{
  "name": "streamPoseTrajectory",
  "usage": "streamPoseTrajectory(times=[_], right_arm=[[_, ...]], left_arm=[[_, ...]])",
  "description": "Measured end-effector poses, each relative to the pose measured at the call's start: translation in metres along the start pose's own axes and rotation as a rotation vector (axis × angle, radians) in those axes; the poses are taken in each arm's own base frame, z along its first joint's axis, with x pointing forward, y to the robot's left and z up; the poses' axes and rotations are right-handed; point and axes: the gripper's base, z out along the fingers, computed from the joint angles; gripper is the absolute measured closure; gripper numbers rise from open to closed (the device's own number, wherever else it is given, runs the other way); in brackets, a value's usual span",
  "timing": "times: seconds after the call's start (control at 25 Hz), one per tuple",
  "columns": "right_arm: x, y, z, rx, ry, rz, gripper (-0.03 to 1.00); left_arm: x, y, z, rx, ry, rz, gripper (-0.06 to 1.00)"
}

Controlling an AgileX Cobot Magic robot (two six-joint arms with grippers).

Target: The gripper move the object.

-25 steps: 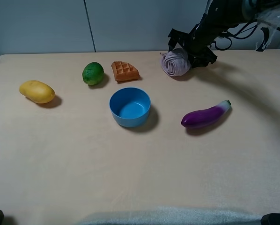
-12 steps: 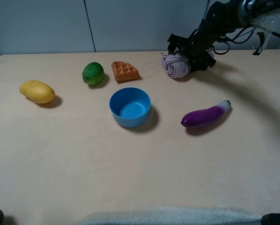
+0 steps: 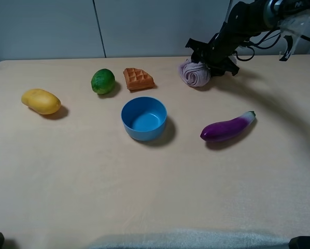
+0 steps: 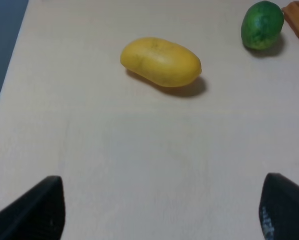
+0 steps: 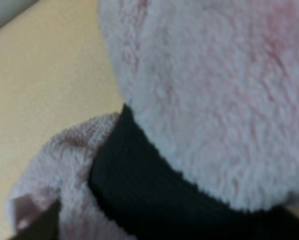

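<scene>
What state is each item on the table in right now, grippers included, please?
Rolled towel: rolled up.
Right gripper: close against the rolled towel; open or shut unclear.
Left gripper: open, empty.
Blue bowl: upright, empty.
Eggplant: whole, lying on its side.
Waffle piece: lying flat.
Lime: whole.
Mango: whole, lying on its side.

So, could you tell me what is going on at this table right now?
The right arm's black two-fingered gripper is down on the pale mauve rolled cloth towel, at the far side of the beige table. Its fingers sit either side of the roll; whether they have closed is unclear. The left gripper hangs open, holding nothing, with the yellow mango in front of it.
</scene>
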Motion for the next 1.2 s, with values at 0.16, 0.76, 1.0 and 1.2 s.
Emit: streamPoseTrajectory(times=[0.16, 0.76, 1.0, 1.2], right_arm=[[0.0, 0.0, 0.0, 0.001, 0.002, -0.023, 0.59], [0.002, 0.005, -0.022, 0.037, 0.099, -0.217, 0.59], [0.002, 0.003, -0.056, 0.087, 0.208, -0.328, 0.59], [0.002, 0.001, -0.086, 0.121, 0.271, -0.382, 0.59]], left_arm=[[0.0, 0.0, 0.0, 0.0, 0.0, 0.0, 0.1], [0.0, 0.0, 0.0, 0.0, 0.0, 0.0, 0.1], [0.0, 0.0, 0.0, 0.0, 0.0, 0.0, 0.1], [0.0, 0.0, 0.0, 0.0, 0.0, 0.0, 0.1]])
